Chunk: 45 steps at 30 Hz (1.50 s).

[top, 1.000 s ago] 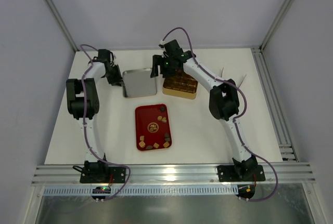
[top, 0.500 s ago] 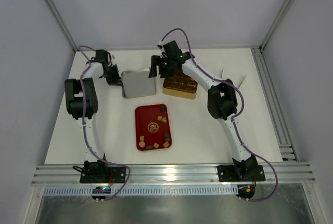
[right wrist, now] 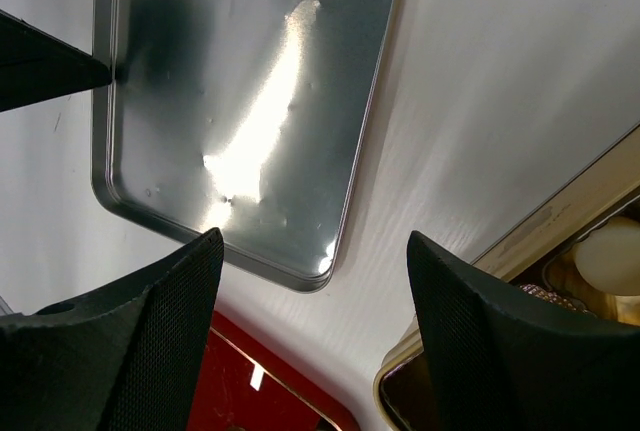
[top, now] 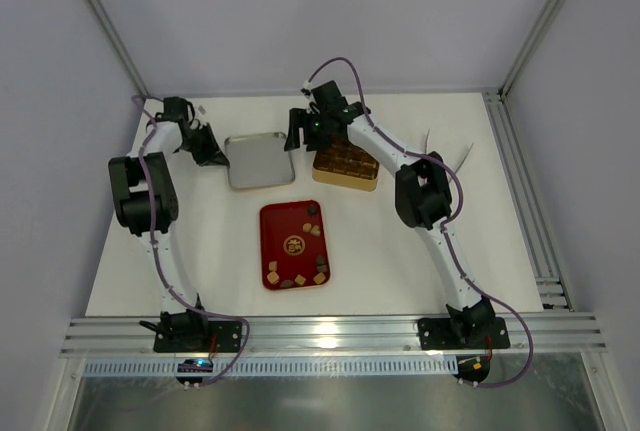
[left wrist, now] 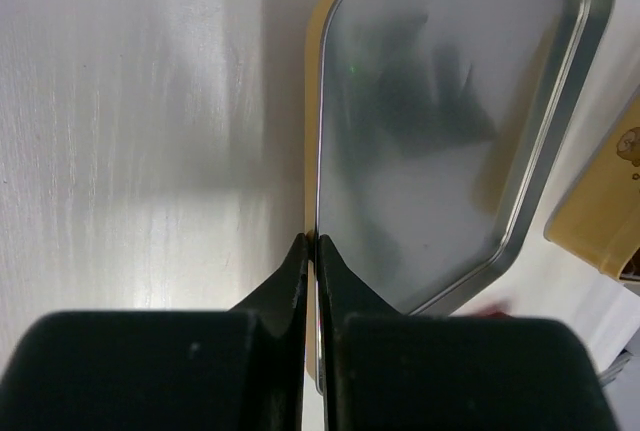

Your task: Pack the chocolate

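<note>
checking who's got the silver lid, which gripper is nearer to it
Left. The left gripper is shut on the lid's left rim; the right gripper hangs open by its right edge, beside the gold tin, not touching.

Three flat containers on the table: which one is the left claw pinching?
The empty silver lid, clamped at its rim by the left claw. Nothing grips the red tray or the gold tin.

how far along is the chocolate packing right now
Partway at best. Done: a whitish piece sits in the gold tin; how full its other compartments are, I cannot tell. In hand: the left jaws are shut on the rim of the silver lid, while the right jaws hang open and empty. Left: several chocolate pieces lie on the red tray.
</note>
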Motion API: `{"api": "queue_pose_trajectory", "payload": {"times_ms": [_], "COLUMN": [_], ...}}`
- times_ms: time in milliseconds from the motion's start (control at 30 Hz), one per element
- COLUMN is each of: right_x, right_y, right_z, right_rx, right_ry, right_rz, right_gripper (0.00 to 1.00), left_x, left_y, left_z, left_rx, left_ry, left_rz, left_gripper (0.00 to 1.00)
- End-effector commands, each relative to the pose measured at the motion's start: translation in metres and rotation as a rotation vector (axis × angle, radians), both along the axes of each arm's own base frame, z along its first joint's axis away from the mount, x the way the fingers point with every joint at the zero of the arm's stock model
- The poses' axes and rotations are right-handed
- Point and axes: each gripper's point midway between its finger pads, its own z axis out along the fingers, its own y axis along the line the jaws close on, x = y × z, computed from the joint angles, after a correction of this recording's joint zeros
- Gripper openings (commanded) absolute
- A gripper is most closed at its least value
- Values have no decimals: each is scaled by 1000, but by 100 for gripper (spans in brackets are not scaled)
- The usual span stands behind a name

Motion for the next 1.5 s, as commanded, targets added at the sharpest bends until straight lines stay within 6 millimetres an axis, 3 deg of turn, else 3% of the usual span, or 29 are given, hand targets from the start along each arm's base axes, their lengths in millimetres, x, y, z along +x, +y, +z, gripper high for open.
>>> {"api": "queue_pose_trajectory", "payload": {"times_ms": [0,933,1233,1467], "right_x": [8,2,-3,-4], "right_y": [14,26,40,51], "right_z": [16,-11,0,31], "right_rx": [58,86,237,408], "right_ry": [-41,26,97,135], "right_rz": [5,-1,7,32], "right_gripper": [75,75,75,72], "left_x": [-1,-5,-8,-10], "left_y": [-6,-12,-16,-19], "left_z": [34,62,69,77], "left_rx": [-74,-147,-167,-191], "left_ry": [-56,-92,-103,-123], "left_rz": [-6,-8,-22,-30], "left_gripper": [0,0,0,0]}}
